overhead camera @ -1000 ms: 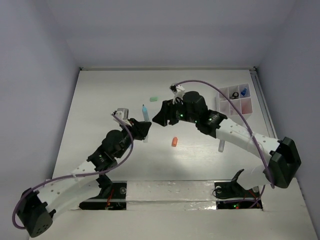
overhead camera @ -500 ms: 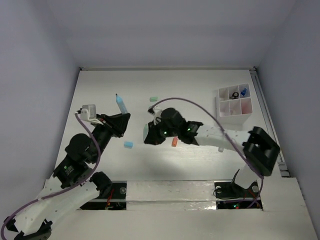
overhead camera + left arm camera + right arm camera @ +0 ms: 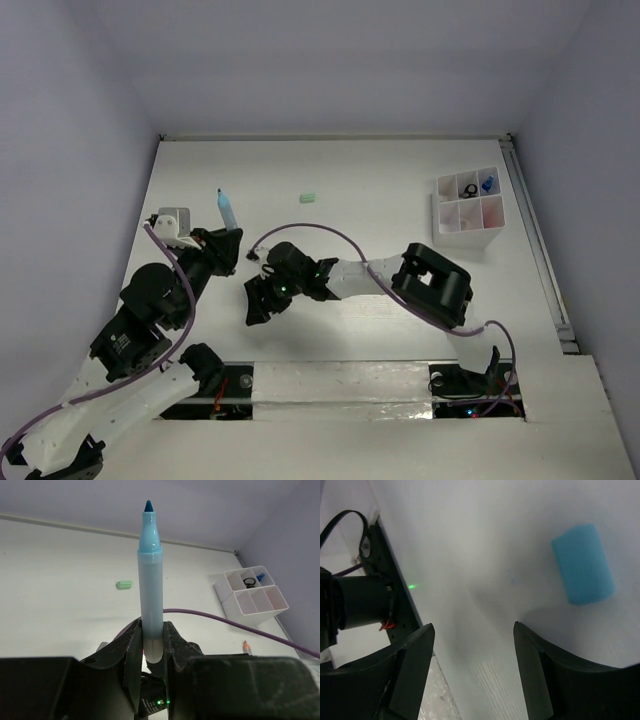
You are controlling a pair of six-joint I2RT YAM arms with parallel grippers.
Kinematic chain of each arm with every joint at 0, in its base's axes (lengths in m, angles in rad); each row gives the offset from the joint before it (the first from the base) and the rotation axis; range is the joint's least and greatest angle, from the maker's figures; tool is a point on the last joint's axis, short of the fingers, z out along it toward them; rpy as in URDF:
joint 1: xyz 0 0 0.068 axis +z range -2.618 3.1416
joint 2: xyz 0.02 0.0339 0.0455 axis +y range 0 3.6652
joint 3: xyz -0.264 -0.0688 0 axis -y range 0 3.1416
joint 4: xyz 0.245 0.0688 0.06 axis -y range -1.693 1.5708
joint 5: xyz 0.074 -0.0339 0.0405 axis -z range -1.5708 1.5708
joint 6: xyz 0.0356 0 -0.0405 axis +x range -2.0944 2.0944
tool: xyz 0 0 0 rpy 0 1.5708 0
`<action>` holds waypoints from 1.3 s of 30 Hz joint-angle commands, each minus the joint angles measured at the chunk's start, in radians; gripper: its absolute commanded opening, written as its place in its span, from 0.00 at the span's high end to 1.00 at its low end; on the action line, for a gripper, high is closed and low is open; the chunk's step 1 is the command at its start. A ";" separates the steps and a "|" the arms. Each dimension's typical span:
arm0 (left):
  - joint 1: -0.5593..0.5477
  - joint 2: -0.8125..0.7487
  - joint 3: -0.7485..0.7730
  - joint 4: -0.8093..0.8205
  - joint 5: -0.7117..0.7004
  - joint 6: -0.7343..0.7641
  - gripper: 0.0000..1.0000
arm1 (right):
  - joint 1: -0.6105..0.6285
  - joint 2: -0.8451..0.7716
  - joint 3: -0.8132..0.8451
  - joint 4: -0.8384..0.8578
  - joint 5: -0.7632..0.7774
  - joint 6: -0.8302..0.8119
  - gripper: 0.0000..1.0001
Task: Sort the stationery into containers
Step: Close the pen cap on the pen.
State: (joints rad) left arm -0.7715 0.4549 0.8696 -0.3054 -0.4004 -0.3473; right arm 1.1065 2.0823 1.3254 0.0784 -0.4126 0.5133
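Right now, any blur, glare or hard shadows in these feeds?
Top external: even soft light, no glare, only a faint shadow on the table under the right arm. Left wrist: pen sharp, tray slightly soft. Right wrist: right end effector dark and blurred, blue pen cap soft-edged, small green glint at left.

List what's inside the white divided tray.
White compartmented plastic tray: a small black ring and a blue clip in two far compartments. The near row looks empty.
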 commanded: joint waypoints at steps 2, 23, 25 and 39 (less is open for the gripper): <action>0.003 0.014 0.009 0.012 -0.028 0.048 1.00 | 0.004 0.062 0.093 0.035 0.012 0.027 0.29; 0.003 -0.005 -0.061 0.052 -0.045 0.070 1.00 | -0.005 0.117 0.239 -0.207 0.305 -0.002 0.22; 0.003 -0.005 -0.064 0.052 -0.043 0.068 1.00 | -0.016 0.131 0.259 -0.223 0.314 -0.013 0.22; 0.021 -0.016 -0.069 0.072 -0.006 0.064 1.00 | -0.016 0.237 0.429 -0.396 0.406 -0.078 0.22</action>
State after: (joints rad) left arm -0.7570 0.4465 0.8055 -0.2886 -0.4252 -0.2893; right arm 1.0946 2.2597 1.7084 -0.2066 -0.0700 0.4709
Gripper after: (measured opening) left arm 0.146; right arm 0.776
